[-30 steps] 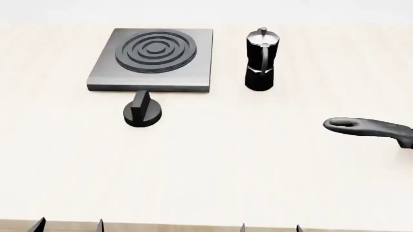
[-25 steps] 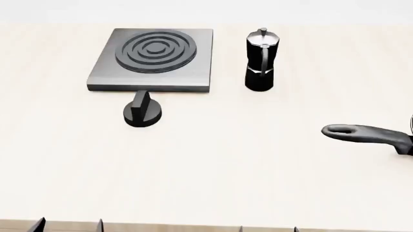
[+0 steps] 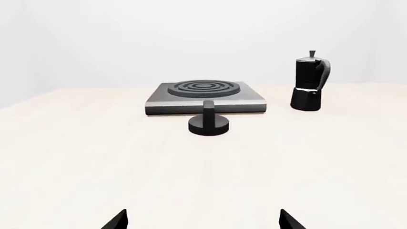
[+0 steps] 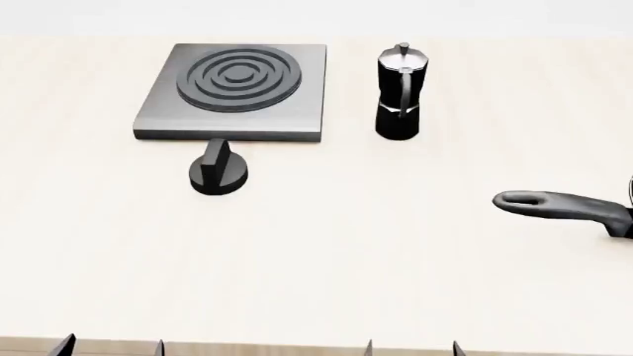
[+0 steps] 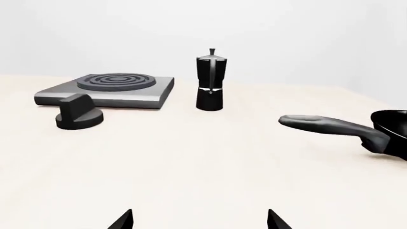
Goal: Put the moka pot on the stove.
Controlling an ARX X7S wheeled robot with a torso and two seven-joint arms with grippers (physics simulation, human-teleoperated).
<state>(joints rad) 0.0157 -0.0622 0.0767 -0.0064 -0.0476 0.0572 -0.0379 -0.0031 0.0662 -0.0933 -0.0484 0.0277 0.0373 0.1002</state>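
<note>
Both pincers stand open and empty: our left gripper [image 3: 202, 223] and our right gripper [image 5: 199, 220] show only as dark fingertip pairs set well apart, low over the near part of the table [image 4: 327, 267], far from everything on it. We see the moka pot [image 4: 399, 91] upright on the table just beside the stove [image 4: 236, 90], on the stove's right in the head view, not on it, with the black knob [image 4: 219, 170] just in front of the stove. Against half a second ago almost nothing differs: the pan handle [image 4: 559, 205] at the right edge lies as it did, and only our fingertips at the bottom edge have shifted very slightly.
</note>
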